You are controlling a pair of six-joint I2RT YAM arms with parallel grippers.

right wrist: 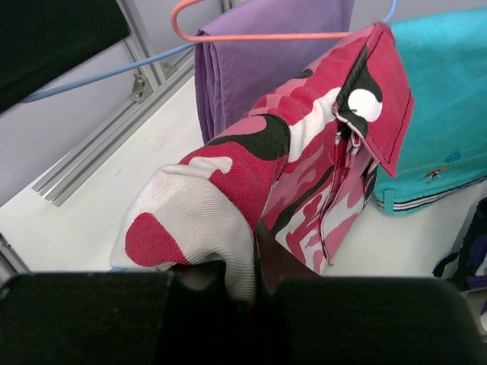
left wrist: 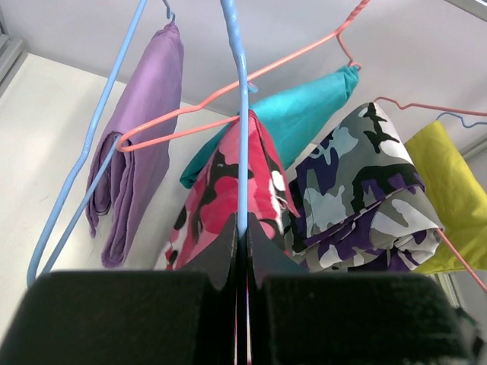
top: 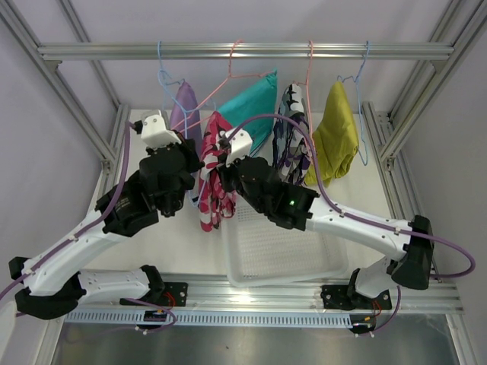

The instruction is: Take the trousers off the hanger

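Five trousers hang from a rail: lilac (top: pixel 185 106), teal (top: pixel 255 103), pink-black-white camouflage (top: pixel 213 175), purple-grey-white camouflage (top: pixel 291 133) and mustard (top: pixel 337 137). My left gripper (left wrist: pixel 243 228) is shut on a blue hanger wire (left wrist: pixel 242 144) that runs up in front of the pink camouflage trousers (left wrist: pixel 221 190). A pink hanger (left wrist: pixel 221 95) crosses just above their fold. My right gripper (right wrist: pixel 255 262) is shut on a bunched lower part of the pink camouflage trousers (right wrist: pixel 304 152), which stretch from the blue hanger down to its jaws.
A white mesh tray (top: pixel 289 277) lies on the table below the garments, in front of the right arm. Aluminium frame posts (top: pixel 76 106) stand at both sides and the rail (top: pixel 243 51) runs across the back. Both arms crowd the left-centre hangers.
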